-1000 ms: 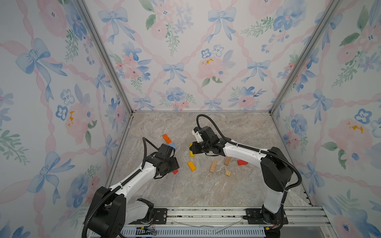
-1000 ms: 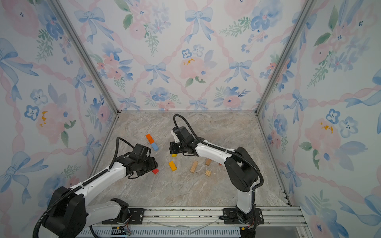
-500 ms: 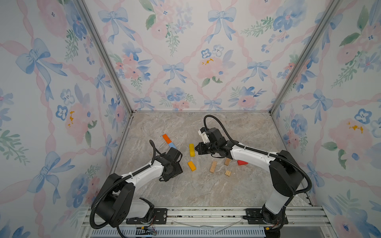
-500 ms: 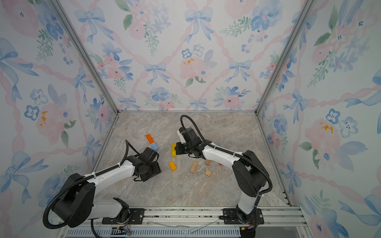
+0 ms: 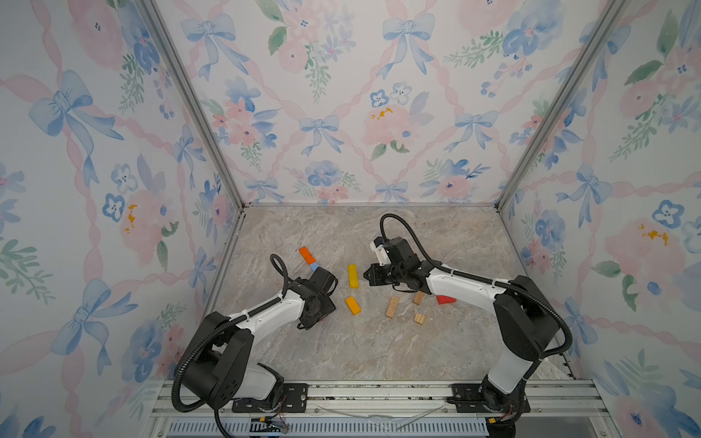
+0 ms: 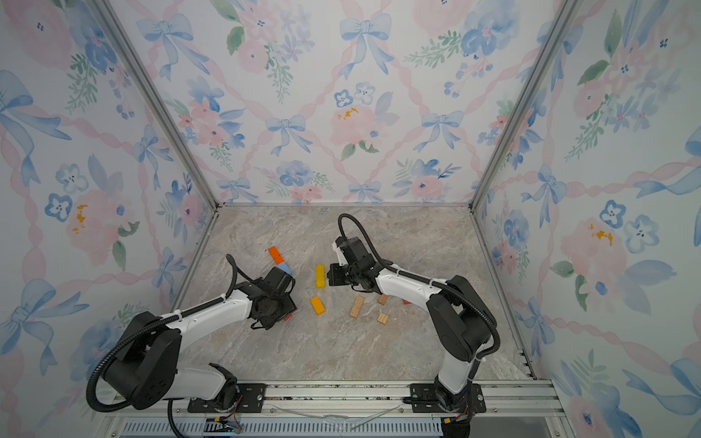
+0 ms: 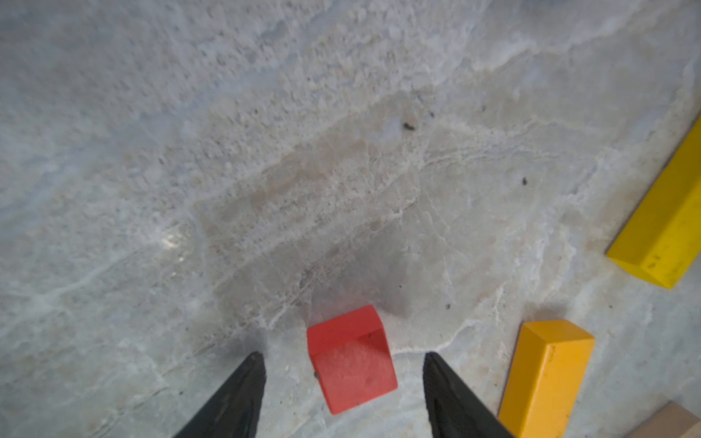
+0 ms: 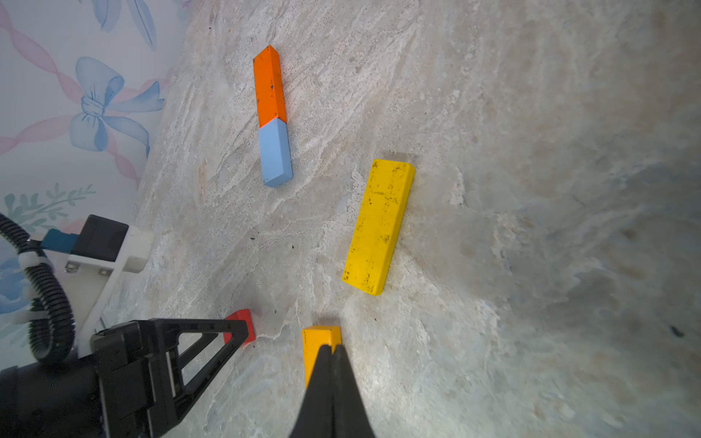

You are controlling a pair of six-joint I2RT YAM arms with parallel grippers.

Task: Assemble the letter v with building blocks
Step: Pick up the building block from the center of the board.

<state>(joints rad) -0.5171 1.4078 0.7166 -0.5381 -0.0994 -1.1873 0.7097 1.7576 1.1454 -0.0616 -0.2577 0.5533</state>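
Left arm (image 5: 265, 314): reaches from the near-left base toward the middle of the table (image 5: 360, 349), elbow low, wrist bent so the tool points down at the surface.
Left gripper (image 7: 343, 354): jaws apart, one finger on each side of a small red block (image 7: 352, 375). A gap shows on both sides, so nothing is gripped.
Red block: sits on the table, left of centre, under the left wrist.
Right arm (image 5: 462, 288): stretches from the near-right base leftward, low over the tan bricks, forearm nearly level.
Right gripper (image 5: 368, 273): fingers pressed together, holding nothing, tips just right of the yellow brick (image 5: 352, 276). Whether they touch it cannot be told.
Amber brick (image 5: 352, 305): lies flat, near side of the yellow brick, apart from it.
Orange brick (image 5: 306, 255) and light blue brick (image 5: 314, 266): lie end to end, touching, in a slanted line at far left.
Tan bricks: one long (image 5: 392, 306) and two short (image 5: 418, 298) (image 5: 419, 318), right of centre.
Red wedge (image 5: 445, 300): right of the tan bricks, partly under the right arm.
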